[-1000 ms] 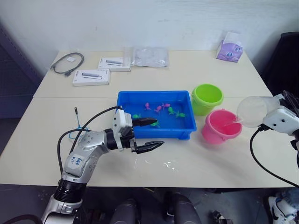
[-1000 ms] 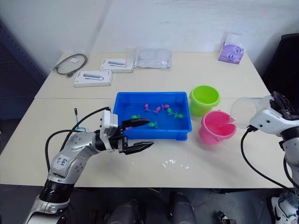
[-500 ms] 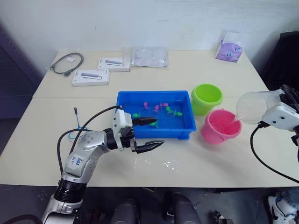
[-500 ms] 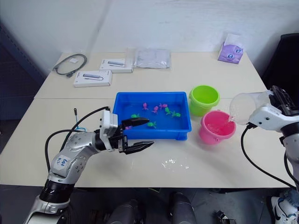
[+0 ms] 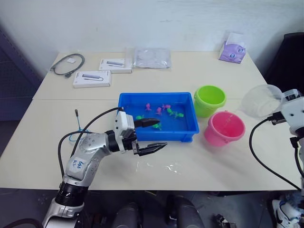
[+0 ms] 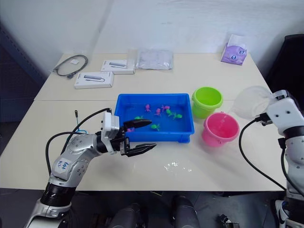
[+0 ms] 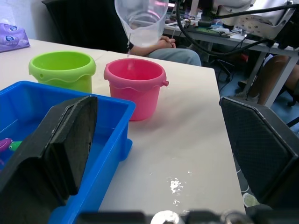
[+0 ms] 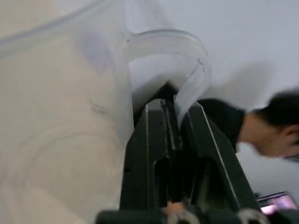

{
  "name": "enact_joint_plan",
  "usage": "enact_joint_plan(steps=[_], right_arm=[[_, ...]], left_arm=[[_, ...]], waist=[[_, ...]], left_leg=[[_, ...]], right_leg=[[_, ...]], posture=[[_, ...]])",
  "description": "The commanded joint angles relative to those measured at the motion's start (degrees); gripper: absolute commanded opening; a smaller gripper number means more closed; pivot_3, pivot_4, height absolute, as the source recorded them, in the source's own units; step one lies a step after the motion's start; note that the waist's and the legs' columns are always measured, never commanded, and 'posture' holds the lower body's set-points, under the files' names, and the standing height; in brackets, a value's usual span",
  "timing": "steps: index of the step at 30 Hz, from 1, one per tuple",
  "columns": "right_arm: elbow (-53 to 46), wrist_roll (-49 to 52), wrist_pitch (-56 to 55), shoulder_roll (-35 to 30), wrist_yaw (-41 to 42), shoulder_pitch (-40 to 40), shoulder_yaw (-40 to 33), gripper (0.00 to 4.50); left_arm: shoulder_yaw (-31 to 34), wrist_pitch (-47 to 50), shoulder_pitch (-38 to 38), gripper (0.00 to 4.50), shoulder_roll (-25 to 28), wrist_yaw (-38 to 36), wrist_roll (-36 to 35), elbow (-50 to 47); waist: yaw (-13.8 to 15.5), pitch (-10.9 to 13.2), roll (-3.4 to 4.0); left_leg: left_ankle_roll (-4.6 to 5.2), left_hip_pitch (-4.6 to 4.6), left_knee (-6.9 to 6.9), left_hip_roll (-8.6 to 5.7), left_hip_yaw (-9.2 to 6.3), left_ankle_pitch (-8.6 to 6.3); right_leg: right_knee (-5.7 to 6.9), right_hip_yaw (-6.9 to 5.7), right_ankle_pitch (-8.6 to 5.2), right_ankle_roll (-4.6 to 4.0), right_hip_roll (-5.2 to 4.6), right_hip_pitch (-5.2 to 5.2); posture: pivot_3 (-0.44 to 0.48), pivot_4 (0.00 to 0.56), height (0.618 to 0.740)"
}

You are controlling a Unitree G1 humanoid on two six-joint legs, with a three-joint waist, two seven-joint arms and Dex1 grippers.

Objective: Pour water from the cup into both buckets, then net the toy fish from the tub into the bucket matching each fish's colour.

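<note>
- The cup [image 5: 260,100] sits at the right edge of the head views, tipped, clear thin plastic; my right gripper [image 8: 174,135] is clamped on its looped handle, fingers pressed together around the strap (the wrist view shows it plainly)
- A thin thread of water runs from its spout toward the pink bucket [image 5: 225,128], just below and left of the cup in the frame; the lime green bucket [image 5: 210,99] stands touching or just beside the pink one, up and left of it
- Both buckets are smooth, round, with a wavy band below the rim
- The tub [image 5: 159,136], bright blue and rectangular, lies at frame centre, holding the toy fish [image 5: 161,111], tiny magenta and green shapes
- My left gripper [image 5: 148,135] hovers at the tub's near rim, fingers spread wide, holding nothing
- The net [image 5: 79,132] lies on the table left of centre, its thin black stick pointing up-frame
- Risks, as I judge them: the handle is slick and narrow, so the cup could swivel in my pinch; the stream is fine and could miss the rim, adding to the wet patch [image 5: 171,166] already on the table; the green bucket looks not yet filled, so too much poured here would leave it short
</note>
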Motion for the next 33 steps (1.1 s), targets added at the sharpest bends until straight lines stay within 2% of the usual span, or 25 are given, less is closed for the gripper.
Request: enact_joint_plan(steps=[1, 6, 12, 24, 29, 33], right_arm=[[-5.01, 6.8, 8.61, -0.34, 0.22, -4.02, -5.11, 0.09], [-4.0, 10.37, 17.14, -1.61, 1.5, -10.2, -3.03, 0.09], [4.78, 9.1, 20.77, -3.42, 1.66, -18.61, 3.13, 0.09], [23.79, -4.18, 1.86, -7.98, 0.73, -30.85, 20.55, 0.09], [28.72, -12.05, -4.66, -8.88, -2.38, -34.85, 26.85, 0.09], [31.81, -16.23, -8.52, -9.25, -6.11, -37.17, 28.96, 0.09]], left_arm=[[2.18, -1.41, -0.64, 4.5, 0.6, 0.0, -0.43, -0.11], [3.5, -1.95, -1.8, 4.5, 1.09, -0.13, -0.08, 1.57], [4.35, -2.25, -2.95, 4.5, 1.05, 0.43, -0.03, 2.96], [4.48, -2.14, -2.01, 4.5, 1.84, 0.48, 0.13, 2.78], [4.32, -2.57, -2.02, 4.5, 1.22, 1.49, 0.42, 2.76], [5.27, -1.78, -1.64, 4.5, 0.44, 3.46, -0.43, 2.15]], waist=[[-0.08, -0.01, 0.02], [-0.12, -0.01, 0.02], [-0.13, -0.01, 0.02], [-0.24, -0.01, 0.02], [-0.28, -0.01, 0.02], [-0.22, 0.0, 0.02]], left_leg=[[0.02, 0.01, 0.0, -0.01, 0.01, 0.0], [0.04, 0.03, 0.0, 0.01, 0.0, -0.02], [0.09, -0.03, 0.0, -0.04, 0.01, -0.01], [0.08, -0.09, 0.0, -0.04, 0.05, 0.01], [0.06, -0.09, 0.0, -0.03, 0.06, 0.02], [0.04, -0.12, 0.0, -0.03, 0.05, 0.03]], right_leg=[[0.02, 0.01, 0.0, 0.0, -0.02, 0.0], [0.02, 0.0, 0.0, -0.01, -0.02, -0.01], [0.12, -0.02, 0.02, 0.01, -0.04, -0.04], [0.13, -0.03, 0.03, 0.04, -0.03, -0.12], [0.12, -0.03, 0.03, 0.04, -0.03, -0.12], [0.12, -0.03, 0.03, 0.04, -0.05, -0.15]], posture=[[0.0, 0.15, 0.74], [0.0, 0.15, 0.74], [0.0, 0.15, 0.74], [0.0, 0.15, 0.74], [0.0, 0.15, 0.74], [0.0, 0.15, 0.74]])
